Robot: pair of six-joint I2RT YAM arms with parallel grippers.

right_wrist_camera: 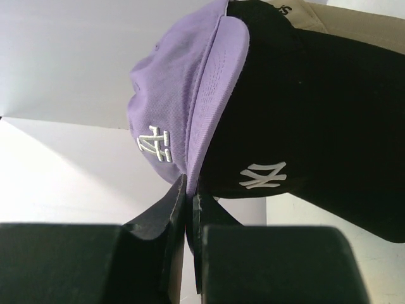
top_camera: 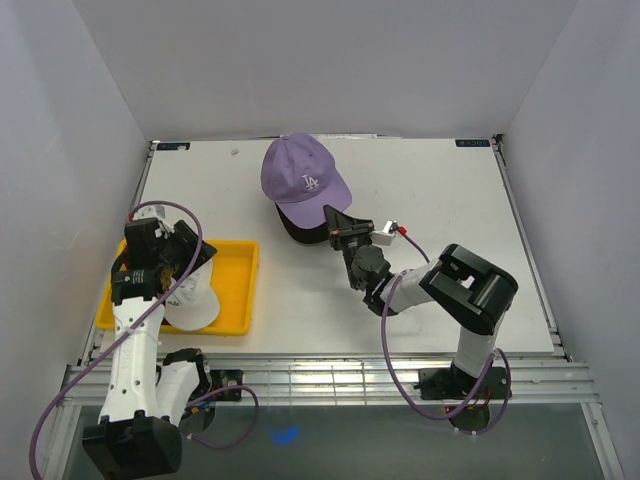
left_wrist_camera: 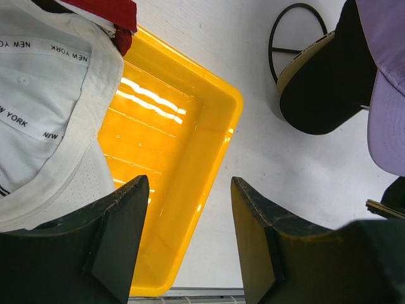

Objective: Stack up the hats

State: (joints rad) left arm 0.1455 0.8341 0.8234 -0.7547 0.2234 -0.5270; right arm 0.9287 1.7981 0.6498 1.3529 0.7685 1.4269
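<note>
My right jaws clamp the lavender cap (top_camera: 300, 172) atop black cap (right_wrist_camera: 304, 126) and tan cap (right_wrist_camera: 361, 25) at 12 o'clock; white cap (top_camera: 192, 308) and red cap (left_wrist_camera: 104, 9) lie unstacked in the 8 o'clock tray (top_camera: 250, 270), left jaws apart.

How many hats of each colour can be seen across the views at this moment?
lavender cap: 1
black cap: 1
tan cap: 1
white cap: 1
dark red cap: 1
Total: 5 hats
</note>
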